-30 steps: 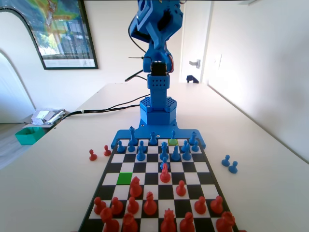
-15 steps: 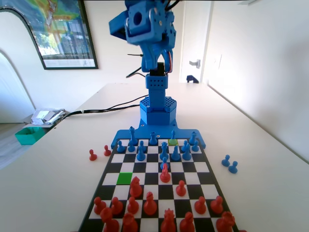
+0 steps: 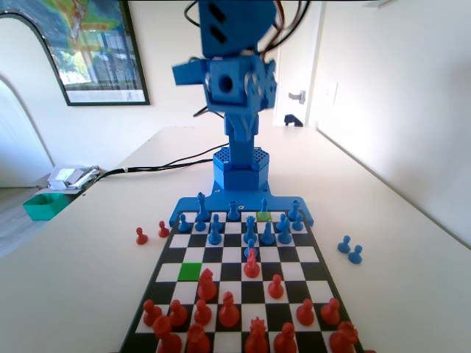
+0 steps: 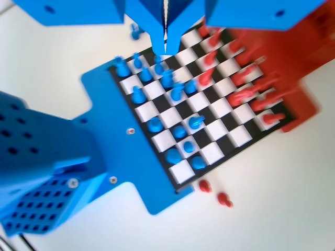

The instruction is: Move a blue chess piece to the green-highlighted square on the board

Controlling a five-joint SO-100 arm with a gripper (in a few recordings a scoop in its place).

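Blue chess piece [image 3: 251,248] on board [image 3: 310,254], hand [image 4: 165,48] high above (jaws closed, empty).

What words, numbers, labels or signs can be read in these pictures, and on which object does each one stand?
There is no readable text.
The board: no letters or numbers can be seen on its rim in the fixed view, and the wrist view is blurred.
The framed picture on the wall: coloured shapes, any writing too small to read.
The gripper and the blue arm: no label or brand shows.
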